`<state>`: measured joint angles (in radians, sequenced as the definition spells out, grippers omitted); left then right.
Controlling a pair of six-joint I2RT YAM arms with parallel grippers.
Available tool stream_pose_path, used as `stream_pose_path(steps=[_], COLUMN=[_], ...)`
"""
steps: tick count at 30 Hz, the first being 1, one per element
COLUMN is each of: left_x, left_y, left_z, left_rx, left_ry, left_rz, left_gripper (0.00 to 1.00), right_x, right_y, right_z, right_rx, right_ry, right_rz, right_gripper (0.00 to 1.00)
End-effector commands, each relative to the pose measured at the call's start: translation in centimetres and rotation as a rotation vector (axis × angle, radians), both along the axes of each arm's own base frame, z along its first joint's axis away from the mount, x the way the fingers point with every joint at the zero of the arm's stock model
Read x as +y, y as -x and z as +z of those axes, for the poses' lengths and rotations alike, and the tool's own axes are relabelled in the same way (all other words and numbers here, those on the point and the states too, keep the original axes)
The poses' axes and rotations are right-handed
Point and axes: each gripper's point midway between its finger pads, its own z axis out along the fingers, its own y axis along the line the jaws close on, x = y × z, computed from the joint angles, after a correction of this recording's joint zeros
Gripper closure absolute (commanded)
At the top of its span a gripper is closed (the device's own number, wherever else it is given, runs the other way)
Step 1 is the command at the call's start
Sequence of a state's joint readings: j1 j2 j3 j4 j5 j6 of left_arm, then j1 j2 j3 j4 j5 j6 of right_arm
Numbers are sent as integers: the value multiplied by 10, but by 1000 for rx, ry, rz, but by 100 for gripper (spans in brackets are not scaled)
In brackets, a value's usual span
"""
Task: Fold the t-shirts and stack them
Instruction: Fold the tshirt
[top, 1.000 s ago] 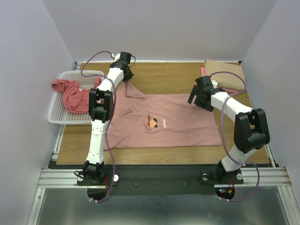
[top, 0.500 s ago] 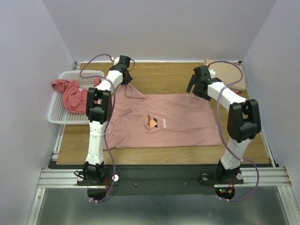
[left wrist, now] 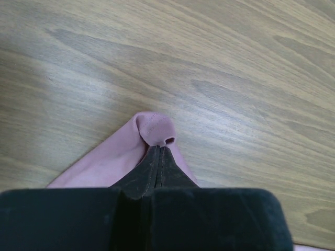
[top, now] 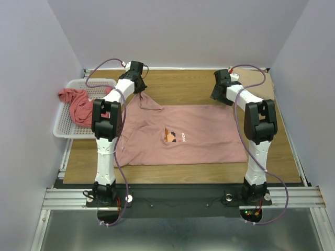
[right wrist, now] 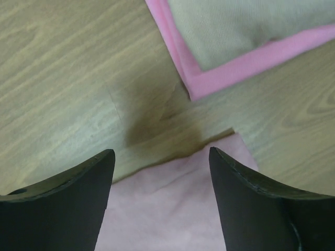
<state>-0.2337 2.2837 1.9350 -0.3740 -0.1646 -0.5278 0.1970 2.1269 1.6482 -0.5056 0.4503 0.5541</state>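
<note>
The dusty-pink t-shirt point(top: 178, 133) with a pixel graphic lies spread flat on the wooden table. My left gripper point(top: 140, 90) is shut on its far left sleeve tip point(left wrist: 154, 128), pinched between the black fingers point(left wrist: 149, 170) and pointing toward the back. My right gripper point(top: 220, 95) is open and empty, low over the shirt's far right corner point(right wrist: 172, 209); its jaws straddle the cloth edge. The tan tee point(right wrist: 235, 31) lies folded on the bright pink tee point(right wrist: 246, 68) at the back right. The coral-red tee point(top: 78, 107) is crumpled in the basket.
The white mesh basket point(top: 65, 128) stands at the left table edge. Grey walls close in the back and both sides. Bare wood point(top: 183, 86) shows behind the shirt, and a strip shows in front of it.
My right gripper has moved back and left, from over the shirt's right side to its far right corner. My left gripper has drawn the sleeve slightly left and toward the front.
</note>
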Motion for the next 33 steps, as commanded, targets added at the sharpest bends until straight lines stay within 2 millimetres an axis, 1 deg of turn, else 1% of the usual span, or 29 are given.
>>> stream_pose_path(steps=[1,2,4,6,7,10,11,14,16,17,21,22,25,26,28,29,30,31,32,33], left_x=[1,1,1,3,4,5,5,4,5,5,6,6,6,7,7,5,4,4,4,5], left_y=[-1,1,3,6,7,12,14,19,20,22,26,27,31,34,35,36,37,37,37,38], left_z=[41,41,44,41,44,42,43,42,45,43,45,46,46,45,46,46,47,48,49,48], left_rx=[-80,-79,-82,-74,-80,-73,-74,-72,-84,-78,-78,-80,-81,-77,-83,-84,-84,-85,-85,-84], left_ry=[10,11,13,15,12,14,17,30,34,32,32,33,37,40,47,53,56,58,59,59], left_rz=[-7,-5,-4,5,9,14,15,9,11,11,11,14,15,15,16,11,7,4,5,7], left_gripper=[100,100,100,100,100,100,100,100,100,100,100,100,100,100,100,100,100,100,100,100], right_x=[-6,-7,-6,-3,-4,-5,-7,-10,-8,-8,-8,-7,-8,-9,-10,-10,-11,-10,-10,-10], right_y=[-22,-22,-21,-18,-14,-9,-7,-7,-5,-1,1,3,10,11,13,13,12,11,9,8], right_z=[18,13,7,5,0,-3,-8,-13,-17,-21,-23,-23,-28,-31,-36,-37,-39,-38,-36,-32], right_rx=[-76,-67,-59,-52,-42,-33,-23,-16,-8,2,2,3,13,18,27,28,33,29,23,15], right_ry=[25,32,20,5,3,2,11,30,11,6,-4,-8,-10,-7,-1,-2,2,2,2,4], right_rz=[-35,-40,-43,-40,-48,-53,-59,-73,-75,-78,-93,-94,-110,-115,-122,-122,-122,-121,-120,-121], right_gripper=[25,31,32,34,34,35,36,36,37,38,42,47,53,60,69,77,82,85,93,96])
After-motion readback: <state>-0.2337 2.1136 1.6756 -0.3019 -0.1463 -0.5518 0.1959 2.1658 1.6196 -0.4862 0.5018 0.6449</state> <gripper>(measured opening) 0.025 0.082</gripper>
